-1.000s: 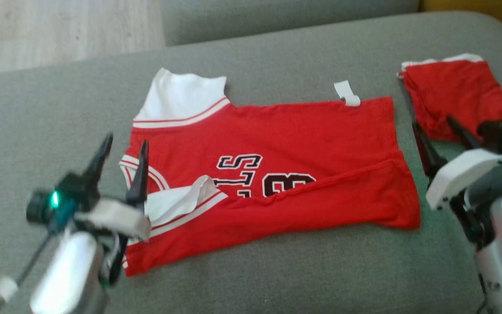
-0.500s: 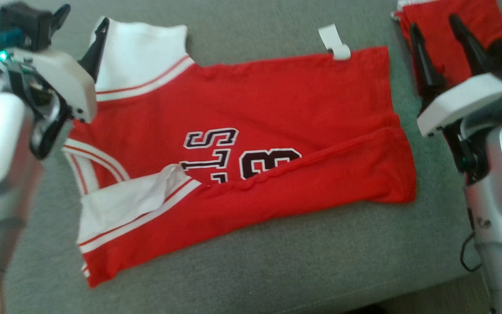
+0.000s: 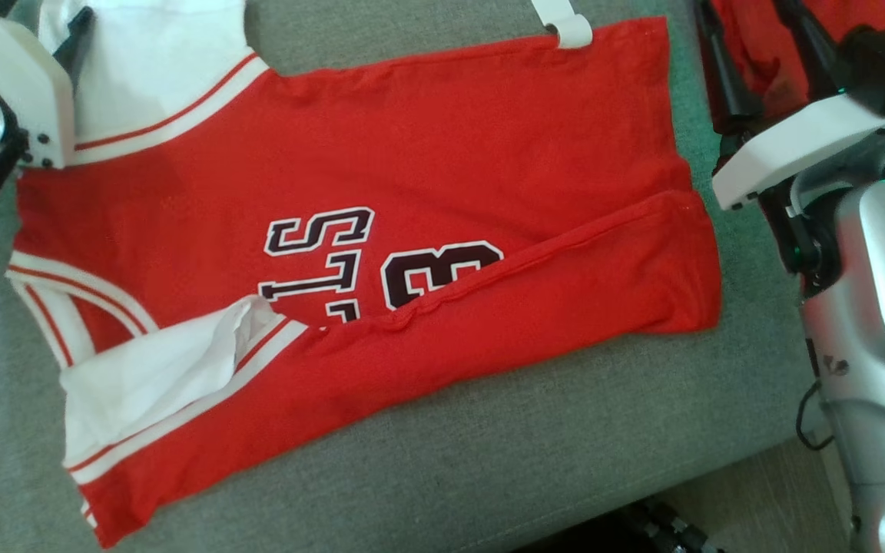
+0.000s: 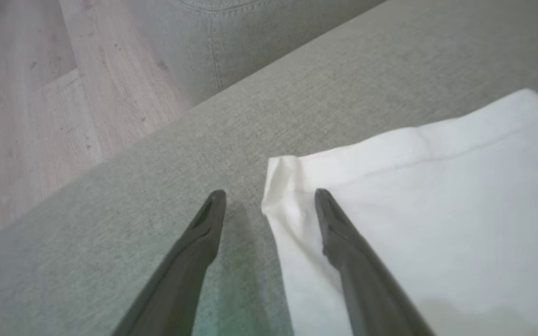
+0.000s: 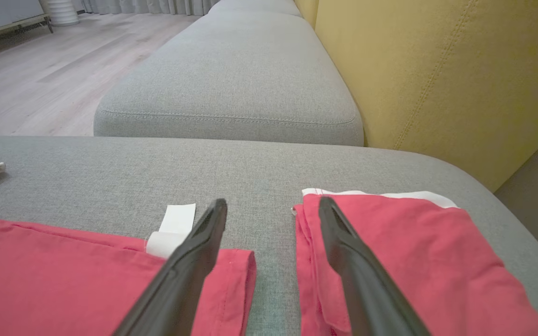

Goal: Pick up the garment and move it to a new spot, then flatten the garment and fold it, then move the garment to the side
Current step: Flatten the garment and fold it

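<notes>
The garment (image 3: 442, 146), a red jersey with white sleeves and dark lettering, lies spread on the grey sofa cushion (image 3: 488, 453), its near long edge folded over the print. My left gripper (image 4: 269, 193) is open, low over the far white sleeve (image 4: 428, 200): one finger is over the sleeve's corner, the other over bare cushion. My right gripper (image 5: 272, 201) is open above the gap between the jersey's hem corner (image 5: 236, 266) and a second folded red garment (image 5: 414, 261). Neither holds anything.
A white tag (image 5: 173, 228) sticks out at the jersey's far hem. The yellow backrest (image 5: 437, 70) rises to the right, with another grey cushion (image 5: 231, 79) beyond. Wooden floor (image 4: 40, 116) lies past the cushion's far edge and below its front edge (image 3: 757, 491).
The head camera has dropped and closed in, shifting the whole picture. My left arm has swung from the near sleeve to the far white sleeve. The right gripper has moved toward the far hem corner.
</notes>
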